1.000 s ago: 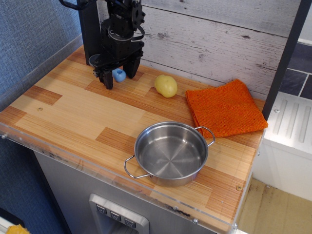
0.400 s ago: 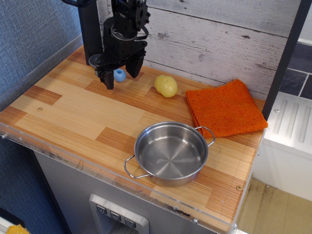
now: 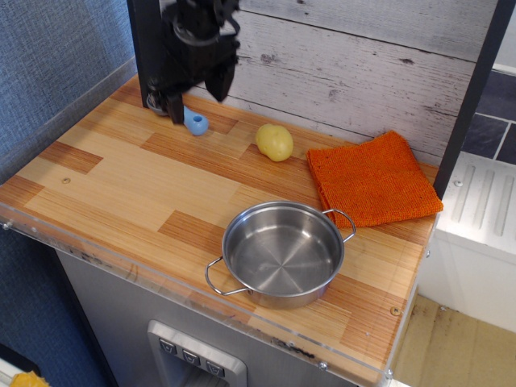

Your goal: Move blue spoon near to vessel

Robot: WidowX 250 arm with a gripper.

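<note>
**Spoon's on the worktop at the back, pot waiting at the front**

So your hand [image 3: 196, 90] is hanging just above the blue spoon [image 3: 193, 121] with its two dark fingers spread apart and nothing between them. One finger [image 3: 175, 107] sits right at the spoon's far end, the other is up and off to the side, so it isn't pinching anything.

The spoon lies flat on the worktop [image 3: 121, 173], well apart from the vessel [image 3: 282, 251], back by the plank wall. Only the blue handle shows clearly; the bowl end is tucked under the finger.

The vessel sits upright and empty near the front edge. Between it and the spoon there's mostly bare wood. The yellow lump [image 3: 275, 142] sits back from the vessel, just beside the spoon, and the orange cloth [image 3: 372, 179] nearly touches the vessel's far handle. I'd guess a low carry straight across is fine, just steer clear of the lump.
</note>
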